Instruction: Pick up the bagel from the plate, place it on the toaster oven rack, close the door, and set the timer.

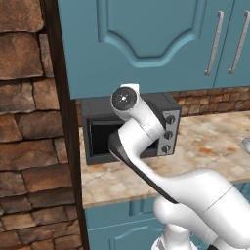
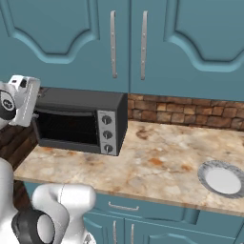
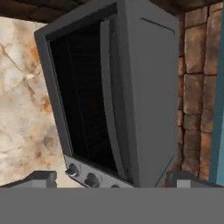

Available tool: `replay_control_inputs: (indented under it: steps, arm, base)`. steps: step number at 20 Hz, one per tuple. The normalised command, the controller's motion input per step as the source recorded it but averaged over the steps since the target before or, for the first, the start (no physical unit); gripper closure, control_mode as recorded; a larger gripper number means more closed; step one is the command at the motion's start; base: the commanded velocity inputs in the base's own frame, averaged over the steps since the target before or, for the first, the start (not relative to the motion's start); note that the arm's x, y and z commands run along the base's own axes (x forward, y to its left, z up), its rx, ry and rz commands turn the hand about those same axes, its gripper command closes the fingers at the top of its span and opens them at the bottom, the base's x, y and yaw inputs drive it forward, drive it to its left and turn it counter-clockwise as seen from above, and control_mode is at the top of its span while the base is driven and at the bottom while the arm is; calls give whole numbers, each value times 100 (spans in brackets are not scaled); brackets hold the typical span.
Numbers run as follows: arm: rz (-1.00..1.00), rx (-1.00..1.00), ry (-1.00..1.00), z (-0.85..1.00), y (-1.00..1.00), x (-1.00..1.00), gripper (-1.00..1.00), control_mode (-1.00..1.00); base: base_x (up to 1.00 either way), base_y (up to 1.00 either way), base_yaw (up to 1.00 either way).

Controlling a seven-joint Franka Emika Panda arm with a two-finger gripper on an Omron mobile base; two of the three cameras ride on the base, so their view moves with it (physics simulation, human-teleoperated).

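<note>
The black toaster oven point(image 2: 78, 121) stands at the counter's left end. Its door point(image 2: 66, 127) is upright against the front, and the dark glass hides the toaster oven rack. The timer point(image 2: 108, 148) is the lowest of three knobs on the silver strip; it also shows in the left base view point(image 1: 166, 149) and in the rolled hand view point(image 3: 72, 169). My gripper point(image 3: 113, 178) is open with nothing between its fingers. It hovers in front of the door point(image 3: 85, 94), apart from it. The plate point(image 2: 206, 167) lies bare at the far right. The bagel is out of view.
Teal wall cabinets with silver handles point(image 2: 113, 45) hang low over the oven. A stone wall point(image 1: 24, 122) bounds the counter on the left, and a brick backsplash point(image 2: 190, 112) runs behind. My own arm point(image 1: 141, 146) crosses in front of the oven. Marble counter point(image 2: 157, 162) stretches between oven and plate.
</note>
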Motion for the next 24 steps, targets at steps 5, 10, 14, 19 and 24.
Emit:
replay_control_inputs:
  steps: [5,10,14,19,24]
  arm:
    - [-59,27,9,-19,-51,-12,-100,-100]
    - [-50,33,10,-19,-80,-3,-100,-100]
    - [-37,34,3,-38,-71,-8,-100,-100]
    - [-26,27,-12,-55,-56,-22,-100,-100]
    - [-20,19,-29,-55,-49,-14,-100,-100]
  base:
    - [0,0,0]
    - [0,0,0]
    - [0,0,0]
    - [0,0,0]
    - [0,0,0]
